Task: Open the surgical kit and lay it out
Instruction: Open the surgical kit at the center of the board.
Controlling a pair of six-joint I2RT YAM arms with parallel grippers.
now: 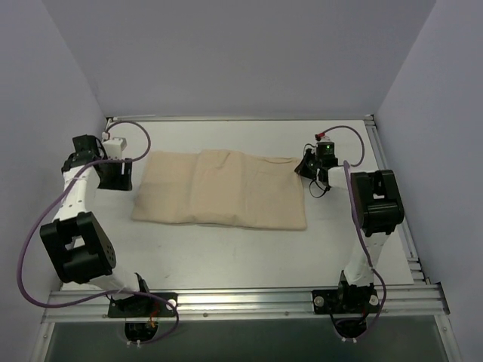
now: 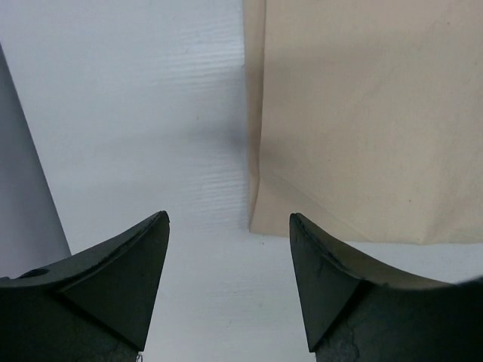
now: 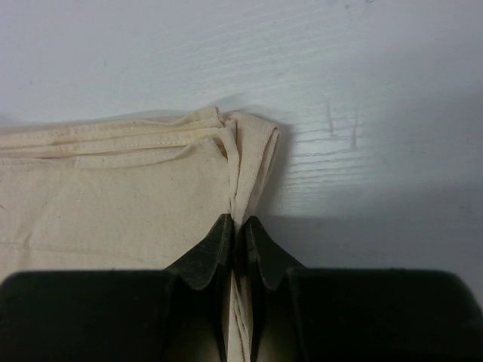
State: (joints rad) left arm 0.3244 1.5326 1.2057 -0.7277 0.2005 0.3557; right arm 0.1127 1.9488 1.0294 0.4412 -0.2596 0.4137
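The beige cloth wrap lies folded shut in the middle of the white surface. It is a long flat bundle running left to right across the centre of the overhead view. A vertical fold line shows left of its middle.

The left pincer hangs at the left end of the bundle, in the middle left of the overhead frame. In its own wrist view the jaws stand wide apart with only bare white surface between them. The wrap's edge and lower corner sit just beyond, filling the upper right of that frame and touching neither jaw.

The right pincer is at the upper right corner of the bundle in the overhead view. In its wrist view the jaws are drawn in to a narrow slit at the bottom centre of the frame. A thin upright fold of the cloth is pinched between them. Just above the jaws several stitched, layered edges of the wrap stack up and curl over at the corner, with a shadow falling to their right.
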